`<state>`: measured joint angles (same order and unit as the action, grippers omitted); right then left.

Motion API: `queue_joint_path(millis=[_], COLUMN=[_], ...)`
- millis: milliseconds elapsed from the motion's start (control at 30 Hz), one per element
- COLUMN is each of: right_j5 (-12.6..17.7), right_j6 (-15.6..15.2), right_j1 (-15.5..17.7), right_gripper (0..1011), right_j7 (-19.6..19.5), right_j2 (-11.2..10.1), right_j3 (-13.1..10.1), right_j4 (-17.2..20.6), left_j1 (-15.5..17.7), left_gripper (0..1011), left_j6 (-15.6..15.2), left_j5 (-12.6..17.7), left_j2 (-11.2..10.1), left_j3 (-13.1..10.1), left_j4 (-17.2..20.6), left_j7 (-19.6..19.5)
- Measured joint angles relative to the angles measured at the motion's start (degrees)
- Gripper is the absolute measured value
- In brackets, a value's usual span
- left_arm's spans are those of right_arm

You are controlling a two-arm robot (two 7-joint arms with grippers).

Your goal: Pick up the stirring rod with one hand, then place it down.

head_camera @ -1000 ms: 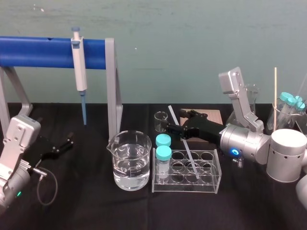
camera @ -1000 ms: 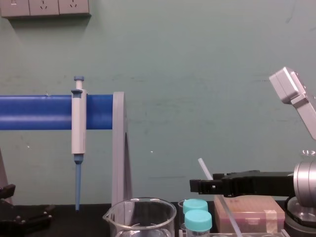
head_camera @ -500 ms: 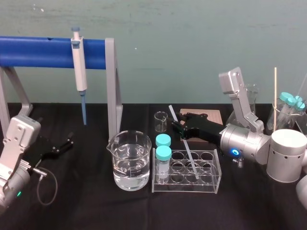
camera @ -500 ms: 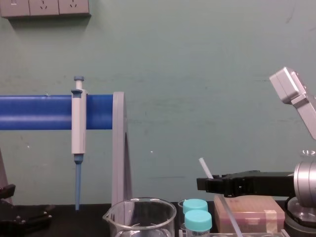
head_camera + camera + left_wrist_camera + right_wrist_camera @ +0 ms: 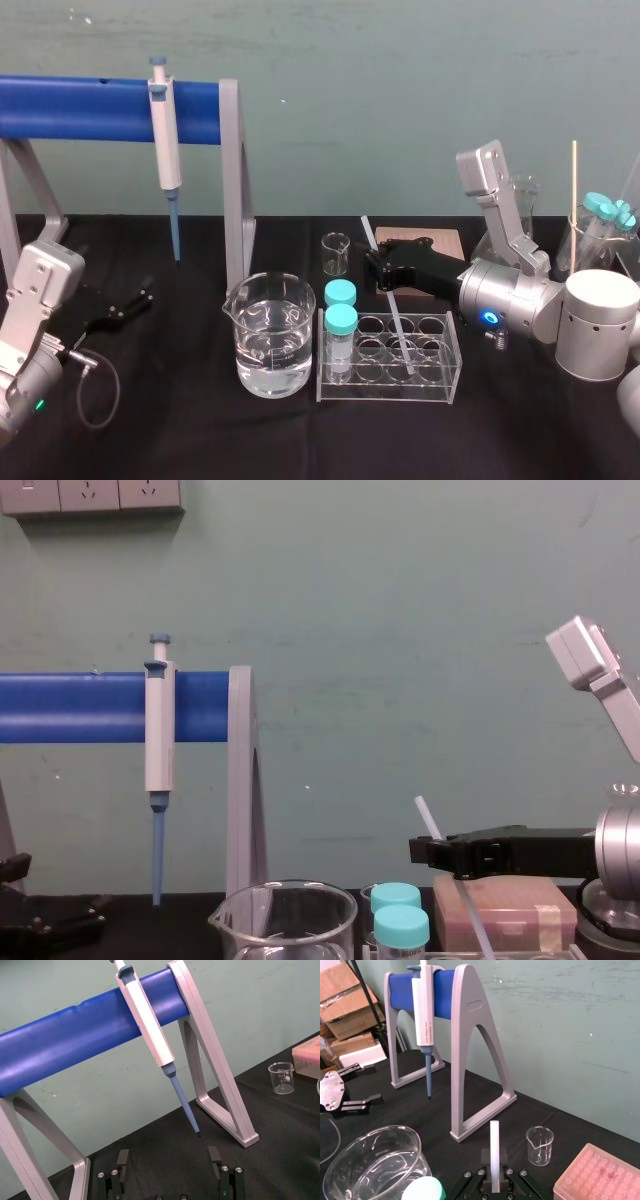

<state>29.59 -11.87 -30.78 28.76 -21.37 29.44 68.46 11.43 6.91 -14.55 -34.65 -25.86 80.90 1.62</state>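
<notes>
Legible text: none. Print on the pipette [image 5: 424, 1005], one fine line down its white body, too small to read. Marks on the small beaker [image 5: 283, 1078], faint, unreadable.

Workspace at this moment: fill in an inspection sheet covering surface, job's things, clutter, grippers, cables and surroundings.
Surface: black table, no spills seen.
Job's things: stirring rod tilted, gripped on its upper part, lower end down in the tube rack.
Clutter: water beaker, teal-capped vials in the rack, small beaker, pink tip box, pipette hanging on its blue stand.
Grippers: right gripper above the rack, jaws shut on the rod; left gripper parked at the table's left, jaws open.
Cables: grey cable looped beside the left arm.
Surroundings: teal wall, wall sockets, cardboard boxes.
</notes>
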Motion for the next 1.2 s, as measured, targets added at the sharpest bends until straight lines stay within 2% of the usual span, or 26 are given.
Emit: queue_joint_path(millis=[100,400,533,633,733,833,933,1033,1200], right_j5=[0.0,0.0,-0.6,-1.5,-2.0,-2.1,-2.1,-1.9,-1.9], right_j6=[0.1,5.1,8.0,12.3,15.3,20.3,23.6,25.4,26.2], right_j1=[0.1,2.4,3.8,5.6,7.0,9.2,10.8,12.0,12.9], right_gripper=[71,71,71,71,71,71,71,70,71], right_j7=[0.0,-1.0,-1.5,-1.6,-1.5,-1.1,-0.2,0.6,0.9], right_j2=[0.0,0.4,0.5,0.7,0.8,1.2,1.4,1.5,1.7], right_j3=[0.0,-2.2,-3.0,-3.8,-4.5,-5.8,-6.6,-7.2,-8.2], right_j4=[0.0,2.1,3.1,4.1,4.7,5.4,5.9,6.6,7.3], left_j1=[0.0,0.0,0.0,0.0,0.0,0.0,0.0,0.0,0.0], left_gripper=[1000,1000,1000,1000,1000,1000,1000,1000,1000], left_j6=[0.0,0.0,0.0,0.0,0.0,0.0,0.0,0.0,0.0], left_j5=[0.0,0.0,0.0,0.0,0.0,0.0,0.0,0.0,0.0], left_j2=[0.0,0.0,0.0,0.0,0.0,0.0,0.0,0.0,0.0], left_j3=[0.0,0.0,0.0,0.0,0.0,0.0,0.0,0.0,0.0], left_j4=[0.0,0.0,0.0,0.0,0.0,0.0,0.0,0.0,0.0], left_j7=[0.0,0.0,0.0,0.0,0.0,0.0,0.0,0.0,0.0])
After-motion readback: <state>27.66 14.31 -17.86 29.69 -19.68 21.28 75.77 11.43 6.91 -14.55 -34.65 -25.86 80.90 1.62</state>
